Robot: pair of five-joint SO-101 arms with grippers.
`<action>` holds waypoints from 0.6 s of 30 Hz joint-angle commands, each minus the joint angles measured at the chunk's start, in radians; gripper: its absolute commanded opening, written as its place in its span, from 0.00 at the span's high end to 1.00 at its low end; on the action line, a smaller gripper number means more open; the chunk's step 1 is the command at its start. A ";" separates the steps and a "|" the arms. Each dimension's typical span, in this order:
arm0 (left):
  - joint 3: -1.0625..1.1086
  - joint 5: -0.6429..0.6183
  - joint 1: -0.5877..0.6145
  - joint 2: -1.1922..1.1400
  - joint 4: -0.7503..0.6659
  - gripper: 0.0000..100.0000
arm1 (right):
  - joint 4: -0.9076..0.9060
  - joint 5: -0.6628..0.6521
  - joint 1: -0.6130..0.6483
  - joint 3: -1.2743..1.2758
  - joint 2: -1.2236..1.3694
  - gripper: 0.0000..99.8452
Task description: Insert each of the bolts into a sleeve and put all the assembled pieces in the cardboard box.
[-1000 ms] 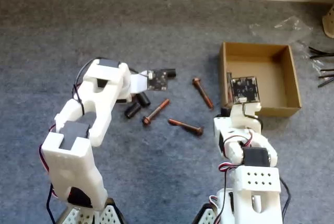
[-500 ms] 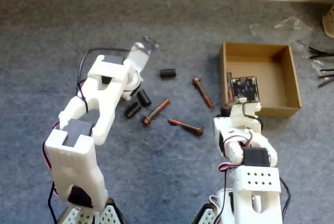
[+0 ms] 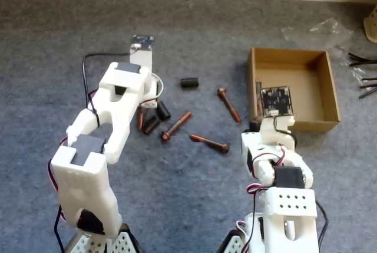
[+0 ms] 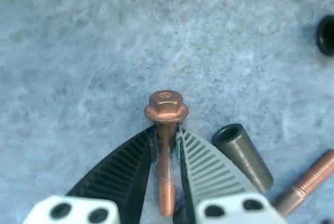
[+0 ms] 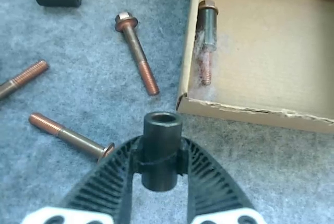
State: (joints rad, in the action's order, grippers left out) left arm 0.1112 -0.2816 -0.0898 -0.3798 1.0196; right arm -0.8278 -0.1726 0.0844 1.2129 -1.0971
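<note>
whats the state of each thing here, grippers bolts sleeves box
left gripper: shut on a bolt
right gripper: shut on a sleeve
cardboard box: open, one assembled piece lying inside
loose bolts: three, lying bare on the carpet
loose sleeves: three, lying on the carpet

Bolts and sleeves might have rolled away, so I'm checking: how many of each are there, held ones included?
Copper-coloured hex-head bolts: 5 (one in left gripper, one in brown cardboard box)
Black cylindrical sleeves: 5 (one in right gripper, one in box)
Total: 10
</note>
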 commanded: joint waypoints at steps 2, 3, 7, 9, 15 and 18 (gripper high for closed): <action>-0.042 -0.074 0.007 0.010 0.031 0.99 | 0.025 0.002 -0.008 -0.005 -0.015 0.99; -0.042 -0.075 0.012 0.010 0.031 0.99 | 0.025 0.002 -0.008 -0.005 -0.015 0.99; -0.042 -0.075 0.019 0.010 0.029 0.99 | 0.025 0.002 -0.008 -0.005 -0.015 0.99; -0.042 -0.075 0.019 0.010 0.029 0.99 | 0.025 0.002 -0.008 -0.005 -0.015 0.99; -0.035 -0.072 0.019 0.008 0.028 0.99 | 0.025 0.002 -0.007 -0.004 -0.015 0.99; -0.039 0.012 0.019 0.008 0.026 0.99 | 0.025 0.002 -0.007 -0.004 -0.015 0.99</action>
State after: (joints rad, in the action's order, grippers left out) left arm 0.1112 -0.3307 -0.0867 -0.3798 1.0380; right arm -0.8278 -0.1726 0.0844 1.2129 -1.0971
